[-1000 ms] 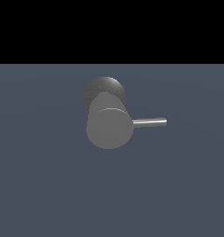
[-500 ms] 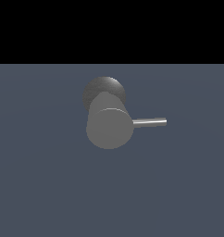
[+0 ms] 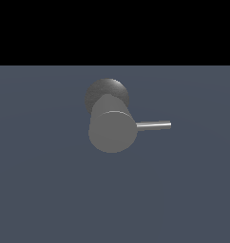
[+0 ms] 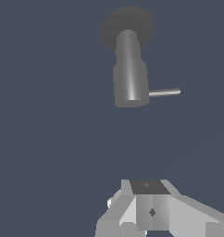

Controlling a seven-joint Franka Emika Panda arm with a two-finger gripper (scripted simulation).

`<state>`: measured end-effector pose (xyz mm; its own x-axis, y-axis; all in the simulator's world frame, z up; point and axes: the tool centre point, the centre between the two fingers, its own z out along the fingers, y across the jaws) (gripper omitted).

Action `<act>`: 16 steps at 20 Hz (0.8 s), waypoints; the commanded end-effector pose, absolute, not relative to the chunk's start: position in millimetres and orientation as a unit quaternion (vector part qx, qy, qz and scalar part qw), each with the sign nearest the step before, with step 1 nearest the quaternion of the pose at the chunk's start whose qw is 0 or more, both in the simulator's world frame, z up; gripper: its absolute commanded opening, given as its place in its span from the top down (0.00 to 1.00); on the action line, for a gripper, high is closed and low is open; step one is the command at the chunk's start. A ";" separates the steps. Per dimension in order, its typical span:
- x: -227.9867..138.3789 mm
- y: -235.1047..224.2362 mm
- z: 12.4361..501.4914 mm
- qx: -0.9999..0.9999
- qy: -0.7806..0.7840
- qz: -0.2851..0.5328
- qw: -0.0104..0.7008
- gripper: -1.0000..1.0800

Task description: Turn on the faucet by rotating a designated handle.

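Standing alone on a flat slate-blue floor, one faucet is the only fixture in sight, and no brand, label or writing can be read on it or anywhere else. It is grey metal with a dull sheen: a thick smooth cylinder whose flat round end face turns toward the exterior camera, joined behind to a darker rounded base with a faintly grainy surface. In the wrist view the faucet shows its side, a narrower neck rising from the speckled dark base into the wider cylinder, with a bright streak running down its length. One handle projects from the cylinder's side toward the exterior view's right; it is a thin, straight, shiny silver rod, far narrower than the body and lying about level. The wrist view shows the same handle sticking out sideways near the cylinder's end. The gripper appears only in the wrist view, as blocky white and light-grey faceted parts with a dark plate, well apart from the faucet and touching nothing. Its fingertips lie outside the picture, so how far the jaws are open cannot be told, and nothing is seen held. The exterior view shows no arm.
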<state>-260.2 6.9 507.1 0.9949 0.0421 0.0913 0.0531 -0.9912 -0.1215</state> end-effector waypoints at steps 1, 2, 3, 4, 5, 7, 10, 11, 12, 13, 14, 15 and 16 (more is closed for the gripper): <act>-258.6 7.3 513.8 -0.994 -0.027 -0.061 0.087 1.00; -257.9 7.3 517.1 -0.992 -0.029 -0.068 0.099 1.00; -257.1 7.3 520.8 -0.990 -0.031 -0.077 0.112 1.00; -256.3 7.1 524.8 -0.988 -0.032 -0.086 0.125 1.00; -255.5 6.8 529.2 -0.985 -0.034 -0.096 0.140 1.00; -253.7 5.5 539.2 -0.977 -0.037 -0.117 0.173 1.00; -251.1 1.1 557.3 -0.960 -0.042 -0.154 0.229 1.00; -250.2 -1.1 564.0 -0.953 -0.043 -0.168 0.250 1.00; -249.4 -3.8 570.7 -0.945 -0.044 -0.181 0.270 1.00; -248.7 -6.9 577.4 -0.936 -0.044 -0.194 0.290 1.00; -248.0 -10.4 584.1 -0.927 -0.044 -0.207 0.309 1.00; -247.3 -14.3 590.8 -0.917 -0.044 -0.220 0.329 1.00; -246.7 -18.6 597.3 -0.907 -0.043 -0.232 0.348 1.00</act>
